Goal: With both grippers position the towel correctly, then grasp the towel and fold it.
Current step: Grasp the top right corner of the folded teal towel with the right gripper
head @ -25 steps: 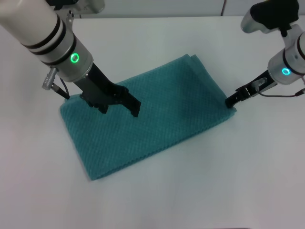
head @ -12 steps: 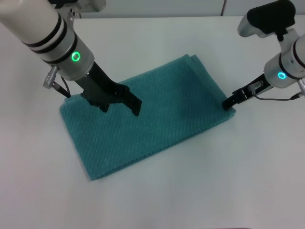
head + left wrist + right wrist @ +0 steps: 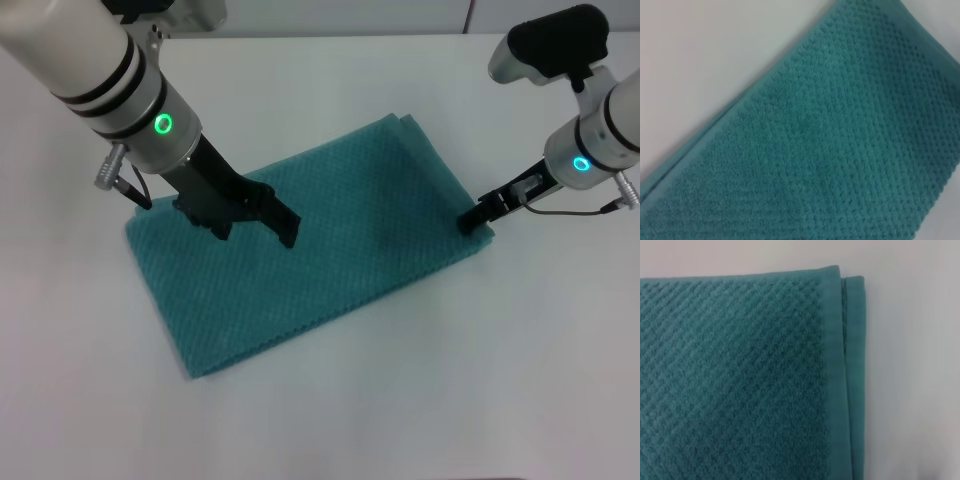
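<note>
Presently: towel (image 3: 310, 245), teal, waffle weave, flat on white table (image 3: 330, 410), already doubled into 2 layers, long axis slanted across the table.
Left gripper (image 3: 258, 224): above the towel's left portion, inboard of its left short edge; fingers spread apart, gripping nothing.
Right gripper (image 3: 470, 221): at the towel's right near corner, tips on or just at the hem; jaw state not discernible.
Layered corner (image 3: 842, 285): 2 hems slightly offset.
Advice for the positioning step: catch both layers together at each end, pull evenly, keep the long edges parallel, avoid dragging 1 layer alone.
</note>
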Tool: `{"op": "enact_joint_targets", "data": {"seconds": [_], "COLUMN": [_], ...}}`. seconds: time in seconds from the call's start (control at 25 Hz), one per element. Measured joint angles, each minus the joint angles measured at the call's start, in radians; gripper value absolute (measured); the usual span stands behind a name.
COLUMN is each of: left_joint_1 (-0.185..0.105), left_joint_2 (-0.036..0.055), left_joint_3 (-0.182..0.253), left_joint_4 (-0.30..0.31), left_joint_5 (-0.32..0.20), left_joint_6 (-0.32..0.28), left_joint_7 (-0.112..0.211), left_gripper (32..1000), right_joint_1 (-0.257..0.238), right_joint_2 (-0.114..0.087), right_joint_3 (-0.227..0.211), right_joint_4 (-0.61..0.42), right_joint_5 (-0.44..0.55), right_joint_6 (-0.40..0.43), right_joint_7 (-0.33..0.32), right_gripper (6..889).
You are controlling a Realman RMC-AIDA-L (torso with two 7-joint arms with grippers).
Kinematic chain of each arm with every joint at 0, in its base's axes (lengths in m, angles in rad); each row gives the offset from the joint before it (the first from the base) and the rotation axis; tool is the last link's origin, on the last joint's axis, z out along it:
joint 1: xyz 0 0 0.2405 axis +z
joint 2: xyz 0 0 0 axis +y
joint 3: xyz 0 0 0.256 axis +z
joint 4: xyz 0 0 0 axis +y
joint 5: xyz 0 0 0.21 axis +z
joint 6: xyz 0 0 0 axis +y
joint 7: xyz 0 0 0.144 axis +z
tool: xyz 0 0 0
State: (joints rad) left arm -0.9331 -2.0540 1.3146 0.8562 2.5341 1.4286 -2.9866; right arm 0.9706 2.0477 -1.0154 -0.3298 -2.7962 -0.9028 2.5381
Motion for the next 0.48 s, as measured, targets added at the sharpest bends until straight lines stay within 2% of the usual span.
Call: {"op": "enact_joint_targets", "data": {"seconds": [0.48], "left_joint_1": [-0.001], "left_joint_2": [0.0000], "left_joint_3": [0.000], "left_joint_4": [-0.002], "left_joint_5": [0.000], "left_joint_6": [-0.001], "left_joint_7": [0.001], "left_gripper": [938], "right_joint_1": [-0.001], "right_joint_2": [0.007], "right_joint_3": [-0.001], "right_joint_4": [0.003], "right_joint_5": [-0.001], "right_joint_6": [0.008], "right_joint_7": [-0.002], "right_gripper": [853]}}
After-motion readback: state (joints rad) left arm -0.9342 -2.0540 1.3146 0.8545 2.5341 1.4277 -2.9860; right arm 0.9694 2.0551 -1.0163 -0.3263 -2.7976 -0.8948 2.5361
